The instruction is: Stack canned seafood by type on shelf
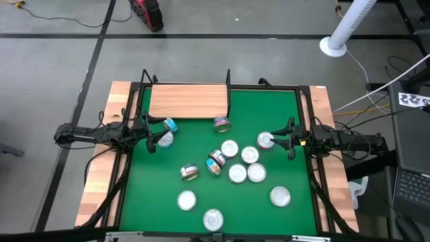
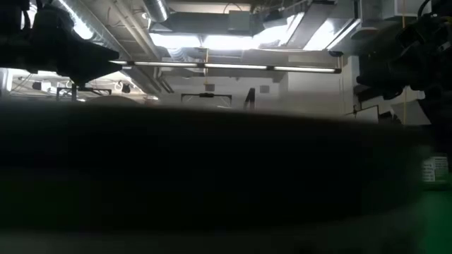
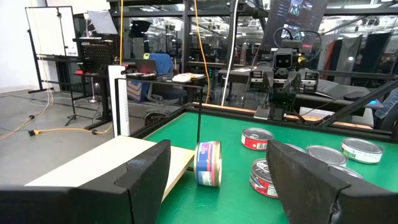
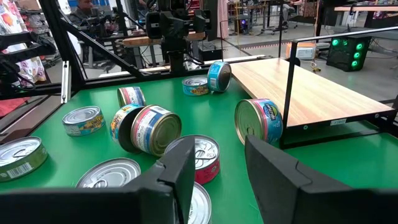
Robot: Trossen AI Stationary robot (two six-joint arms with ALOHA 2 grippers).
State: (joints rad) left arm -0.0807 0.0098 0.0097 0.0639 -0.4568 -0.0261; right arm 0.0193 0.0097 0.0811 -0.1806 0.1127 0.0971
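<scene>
The shelf (image 1: pixel 188 101), a light wooden board with thin black uprights, lies at the far left of the green mat (image 1: pixel 282 107). Several canned seafood tins (image 1: pixel 238 161) are scattered over the mat, some flat and some on their rims. One tin (image 1: pixel 222 124) stands on its rim beside the shelf's near right corner. My left gripper (image 1: pixel 153 132) hovers open at the mat's left side, level, with two tins (image 1: pixel 165 133) just ahead of it. At the right side my right gripper (image 1: pixel 281 140) is open with a narrower gap, and a flat red-labelled tin (image 4: pixel 202 155) lies just beyond its fingers.
A black frame (image 1: pixel 306 91) edges the mat, and wooden table strips (image 1: pixel 101 175) lie outside it. The shelf's upright (image 4: pixel 289 93) rises at its corner. Something dark close to the lens blocks most of the low view. A white pole base (image 1: pixel 334 46) stands on the floor beyond.
</scene>
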